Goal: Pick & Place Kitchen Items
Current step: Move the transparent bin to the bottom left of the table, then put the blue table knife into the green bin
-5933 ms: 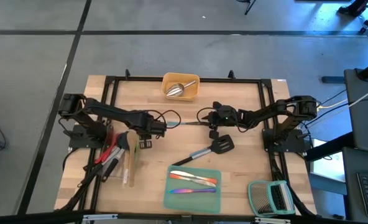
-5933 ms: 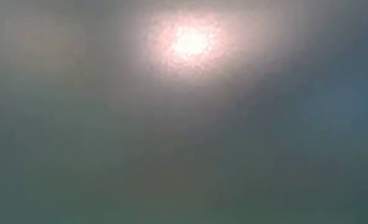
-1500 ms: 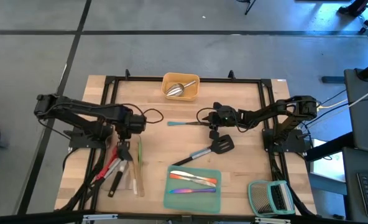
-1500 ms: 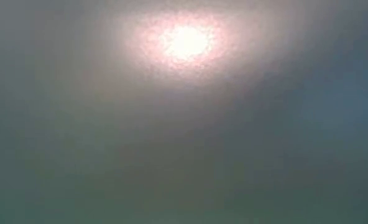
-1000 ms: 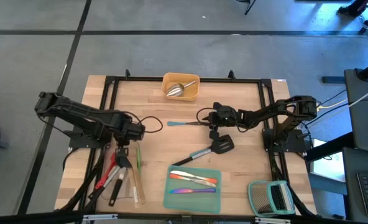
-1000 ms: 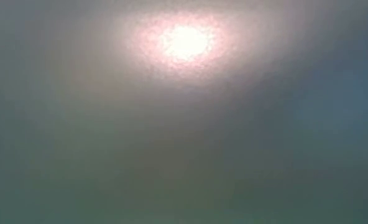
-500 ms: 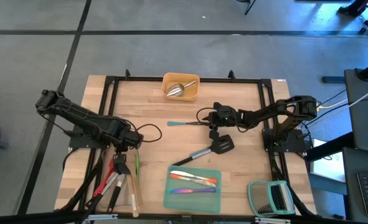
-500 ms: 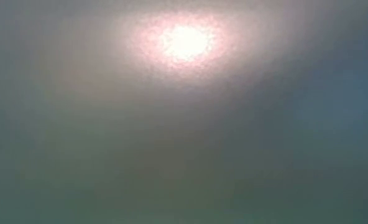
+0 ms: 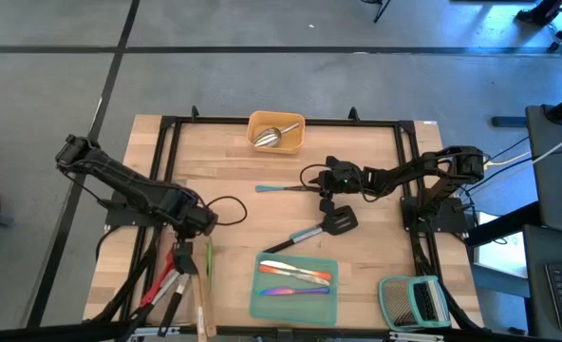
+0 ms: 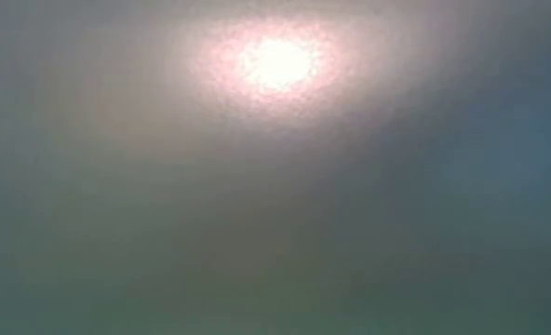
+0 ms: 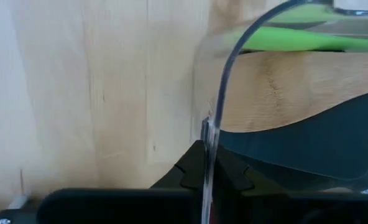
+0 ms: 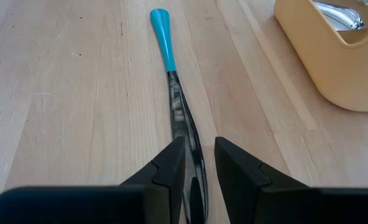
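A clear tray (image 9: 191, 275) at the near left holds several kitchen items: red and black handled tools (image 9: 172, 280), a green tool (image 11: 296, 37), a wooden spoon (image 11: 277, 87) and a black spatula (image 11: 308, 143). My left gripper (image 9: 194, 223) is shut on the tray's far end. A blue-handled tool (image 9: 276, 188) lies flat on the table's middle, and my right gripper (image 9: 325, 180) is part open over its right end. A black spatula (image 9: 330, 223) lies just near of that gripper. The low view shows only a blurred glow. My left gripper pinches the clear tray's thin upright wall (image 11: 214, 118) at the tray's far end, one finger inside and one outside. The fingers come from above, pointing down. The tray's near part rests on the table. My right gripper has its two fingers apart over the blue-handled tool's dark metal stem (image 12: 183, 124). It comes slanting down from the table's right, the fingers lying along the tool. The tool lies on the table, its blue handle (image 12: 164, 37) pointing left.
A yellow tray (image 9: 276, 142) with a steel scoop (image 9: 271, 136) stands at the far edge. A teal tray (image 9: 293, 302) with cutlery sits at the near middle, and a green-framed slatted rack (image 9: 412, 302) at the near right. A black frame (image 9: 167, 142) borders the table.
My left gripper has moved toward the table's near edge, now shut on the clear tray's far end. The tray and the tools in it have slid nearer and swung, so their near ends now reach the table's near edge. My right gripper has kept still.
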Available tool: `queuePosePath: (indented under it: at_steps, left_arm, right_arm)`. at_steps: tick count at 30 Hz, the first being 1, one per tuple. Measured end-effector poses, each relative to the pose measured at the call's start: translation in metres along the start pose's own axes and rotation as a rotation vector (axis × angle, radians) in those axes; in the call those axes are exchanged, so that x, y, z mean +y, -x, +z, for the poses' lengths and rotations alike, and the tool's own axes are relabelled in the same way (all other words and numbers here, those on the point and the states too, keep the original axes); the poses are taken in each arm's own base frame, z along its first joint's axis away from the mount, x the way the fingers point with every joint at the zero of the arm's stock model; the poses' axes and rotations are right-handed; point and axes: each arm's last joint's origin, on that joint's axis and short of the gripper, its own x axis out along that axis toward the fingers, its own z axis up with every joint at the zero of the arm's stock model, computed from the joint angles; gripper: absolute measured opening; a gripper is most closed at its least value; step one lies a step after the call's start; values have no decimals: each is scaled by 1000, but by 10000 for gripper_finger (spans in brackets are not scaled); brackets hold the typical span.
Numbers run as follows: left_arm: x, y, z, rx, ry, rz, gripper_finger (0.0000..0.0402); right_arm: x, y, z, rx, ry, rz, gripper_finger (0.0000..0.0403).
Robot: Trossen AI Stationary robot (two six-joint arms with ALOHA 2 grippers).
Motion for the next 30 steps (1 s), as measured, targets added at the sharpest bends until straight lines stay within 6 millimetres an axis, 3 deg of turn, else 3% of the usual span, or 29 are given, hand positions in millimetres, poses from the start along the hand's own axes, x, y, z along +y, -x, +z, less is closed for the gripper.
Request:
queuePosePath:
  at_steps: [9, 18, 21, 26, 30]
  left_arm:
    - [5, 1, 8, -126, 104, 116, 68]
    - [0, 33, 25, -265, 130, 80, 124]
    - [-2, 40, 35, -387, 76, 108, 132]
    - [5, 51, 63, -685, -73, 400, 134]
    - [18, 62, 86, -893, -28, 504, 133]
  right_arm:
    - [0, 0, 0, 0, 0, 0, 89]
    - [0, 0, 0, -2, 1, 6, 89]
    - [0, 0, 0, -2, 1, 7, 89]
    - [0, 0, 2, -18, 0, 5, 90]
    - [0, 0, 5, -57, 0, 5, 90]
